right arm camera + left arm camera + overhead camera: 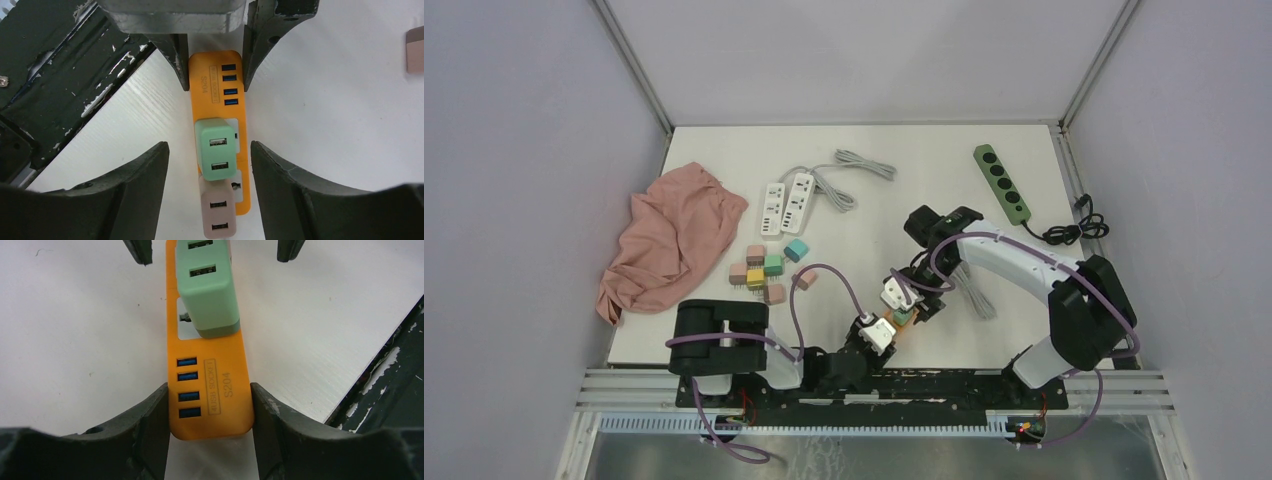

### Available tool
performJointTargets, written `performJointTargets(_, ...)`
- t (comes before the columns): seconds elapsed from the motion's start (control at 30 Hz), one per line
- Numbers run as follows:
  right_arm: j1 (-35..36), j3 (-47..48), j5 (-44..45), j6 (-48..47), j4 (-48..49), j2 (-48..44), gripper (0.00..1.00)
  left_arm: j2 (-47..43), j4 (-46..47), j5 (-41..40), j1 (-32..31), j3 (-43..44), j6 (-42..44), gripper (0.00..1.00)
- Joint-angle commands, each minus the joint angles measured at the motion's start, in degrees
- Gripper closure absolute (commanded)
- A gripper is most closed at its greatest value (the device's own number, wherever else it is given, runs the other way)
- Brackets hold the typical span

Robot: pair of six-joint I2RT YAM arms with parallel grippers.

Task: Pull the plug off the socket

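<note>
Closest to me, near the front edge of the table (874, 160), my left gripper (209, 390) is clamped across the orange socket strip (235, 365). One finger presses on each long side of the strip, at the end with the row of four blue USB ports. The strip is held tilted above the white surface, running away from that grip.

Just past the ports, the green plug (207, 295) sits seated in the strip, its two USB slots facing up. My right gripper (209, 150) straddles this plug from the far side. Its fingers stand apart, with a clear gap between each pad and the plug's sides, so it holds nothing. Right behind the green plug, touching it, a beige plug (216, 210) occupies the strip's far end.

Further out on the left, a cluster of small coloured plugs (762, 272) lies loose. Beyond them are two white power strips (786, 203) side by side, with their grey cord (864, 163) coiled behind. A crumpled pink cloth (674, 235) hangs over the left edge. At the far right lies a green power strip (1002, 182) set diagonally, its black cable (1074, 228) bunched by the right edge.
</note>
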Motion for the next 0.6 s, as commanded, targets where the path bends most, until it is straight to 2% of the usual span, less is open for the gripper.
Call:
performJointTargets(0.0,1.16,-0.37,0.7,1.49,2.08,1.6,0.34,-0.74,6.41,1.74,0.99,-1.14,1.78,0.92)
performJointTargets(0.1,1.88,-0.25,1.66,1.55,2.02,3.04,0.38,-0.88,6.88,2.31,1.24,-1.5,2.22,0.97)
performJointTargets(0.37,3.76,-0.22,4.06,3.13,3.45,4.59,0.47,-0.88,7.1,2.7,1.34,-1.79,3.17,0.97)
performJointTargets(0.57,4.05,0.39,5.74,3.87,3.51,5.25,0.61,-0.98,7.25,2.79,1.34,-2.09,3.43,0.97)
